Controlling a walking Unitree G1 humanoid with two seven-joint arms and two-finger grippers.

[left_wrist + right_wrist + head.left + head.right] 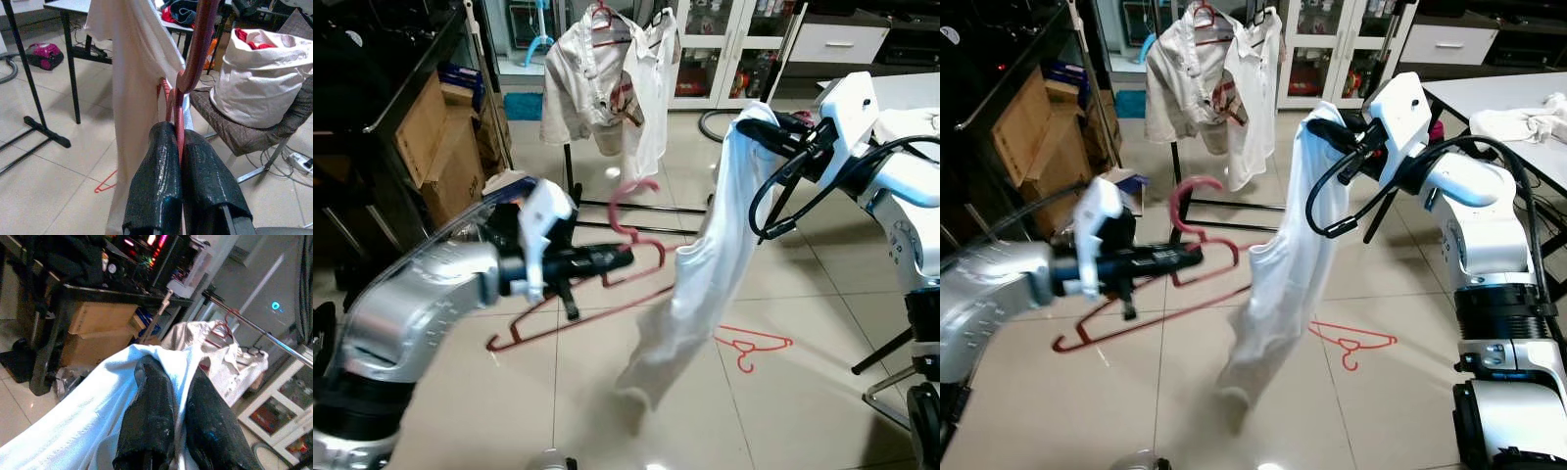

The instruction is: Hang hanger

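A red plastic hanger [607, 294] hangs tilted in the air, and my left gripper [625, 258] is shut on its neck just below the hook [198, 44]. One end of the hanger reaches into a white shirt [700, 264] that droops toward the floor. My right gripper [756, 130] is shut on the top of that shirt, holding it up at chest height; its black fingers [146, 416] pinch the white cloth [78, 426]. Behind them stands a clothes rack [607, 201] with white garments [597, 78] on hangers.
A second red hanger [749, 346] lies on the tiled floor right of the shirt. Cardboard boxes [445, 147] and a dark shelf stand at the left. A white table [1489, 93] with cloth is at the right. A chair holding a white bag [259, 78] is nearby.
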